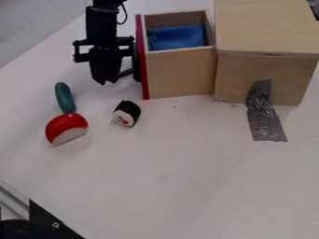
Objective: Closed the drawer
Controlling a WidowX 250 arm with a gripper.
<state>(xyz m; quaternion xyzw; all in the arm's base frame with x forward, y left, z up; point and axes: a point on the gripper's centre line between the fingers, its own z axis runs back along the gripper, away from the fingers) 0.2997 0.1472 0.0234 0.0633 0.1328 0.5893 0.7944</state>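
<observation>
One drawer (181,73), pulled out of one wooden box (265,77), upper middle of the camera view; it is open, not closed. Drawer look: pale plain wood on the side wall, lighter top edges, thin red front panel (142,60) at the left end, standing upright and rising a bit above the side wall. Right end of the drawer meets the box. One blue cloth (176,37) lies inside, rumpled, in the back part of the compartment as seen from here. Box is the same pale wood, flat top, to the right of the drawer. One black gripper (107,82) hangs down from the top edge, left of the red panel, just beside its outer face; wide or narrow, cannot tell. One dark rounded part sits between gripper and panel, too unclear to name. Toy items on the white table (181,163): three. One dark green elongated piece (65,97), upper left of the group; one red rounded piece (65,127) with a white flat face, at the green one's lower end; one sushi roll (126,113), black wrap, white end with red bits, to the right of both, below the drawer's front corner, apart from it. Tape: one grey strip (265,114), wrinkled, running from the box's side down onto the table.
</observation>
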